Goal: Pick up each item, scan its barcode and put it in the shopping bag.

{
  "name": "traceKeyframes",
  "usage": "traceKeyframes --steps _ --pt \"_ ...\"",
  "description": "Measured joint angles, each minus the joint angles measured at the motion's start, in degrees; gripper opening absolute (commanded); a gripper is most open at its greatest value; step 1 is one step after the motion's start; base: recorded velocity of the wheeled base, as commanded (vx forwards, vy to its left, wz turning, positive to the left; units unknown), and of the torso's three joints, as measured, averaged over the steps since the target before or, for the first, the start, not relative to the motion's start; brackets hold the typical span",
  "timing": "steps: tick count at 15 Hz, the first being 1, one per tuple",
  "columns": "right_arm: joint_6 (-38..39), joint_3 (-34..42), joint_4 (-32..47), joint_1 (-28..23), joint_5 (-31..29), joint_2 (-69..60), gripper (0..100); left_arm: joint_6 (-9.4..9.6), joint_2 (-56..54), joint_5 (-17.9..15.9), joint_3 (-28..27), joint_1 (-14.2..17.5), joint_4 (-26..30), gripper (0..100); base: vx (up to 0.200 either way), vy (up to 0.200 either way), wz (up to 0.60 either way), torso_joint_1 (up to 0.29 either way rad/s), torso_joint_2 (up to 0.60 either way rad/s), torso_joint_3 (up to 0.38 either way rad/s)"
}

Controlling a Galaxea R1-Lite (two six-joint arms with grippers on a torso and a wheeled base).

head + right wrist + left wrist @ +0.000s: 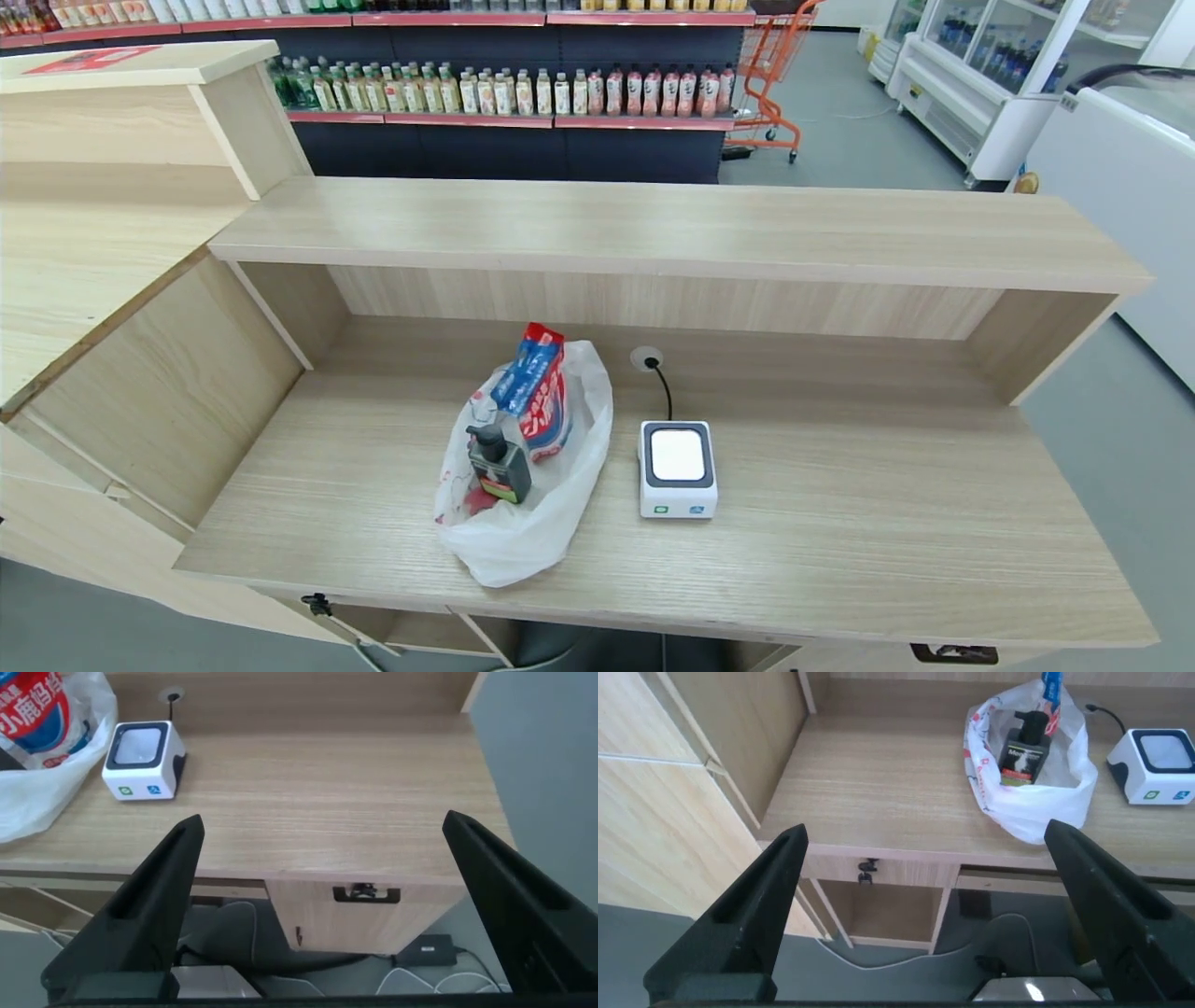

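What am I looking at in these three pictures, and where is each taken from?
This is a two-armed robot at a shop checkout. The wide picture comes from a camera on its head, looking down at the wooden counter. The other two come from cameras on its wrists. The dark prongs there are the left gripper and the right gripper, both open, holding nothing, short of the counter's near edge. On the counter lies a white shopping bag holding a dark pump bottle and a red-and-blue packet. Beside the bag, on the robot's right, stands a white barcode scanner.
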Motion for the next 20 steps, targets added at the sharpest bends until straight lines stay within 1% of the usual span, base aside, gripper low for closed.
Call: traceKeyframes --steps 1,7,12,13,20 --pt "0.0 0.0 0.0 -0.05 0.0 0.0 100 0.0 0.0 0.0 0.0 0.01 0.0 100 0.0 0.0 0.0 0.0 0.0 0.0" --pt "-0.02 0.0 0.0 -0.11 0.01 0.01 100 0.07 0.0 0.0 0.0 -0.1 0.02 100 0.2 0.0 0.0 0.006 0.01 0.001" --pt "0.11 0.0 -0.01 -0.02 0.01 0.04 100 0.0 0.0 0.0 0.0 -0.02 -0.02 100 0.0 0.0 0.0 0.0 0.0 0.0" --pt "0.28 0.0 -0.04 -0.02 0.04 0.04 0 -0.01 0.0 0.0 0.0 -0.05 0.02 100 0.0 0.0 0.0 0.0 0.0 0.0" --pt "1.11 0.0 0.0 -0.05 0.01 0.09 0 -0.01 0.0 0.0 0.0 -0.05 0.0 100 0.0 0.0 0.0 0.0 0.0 0.0"
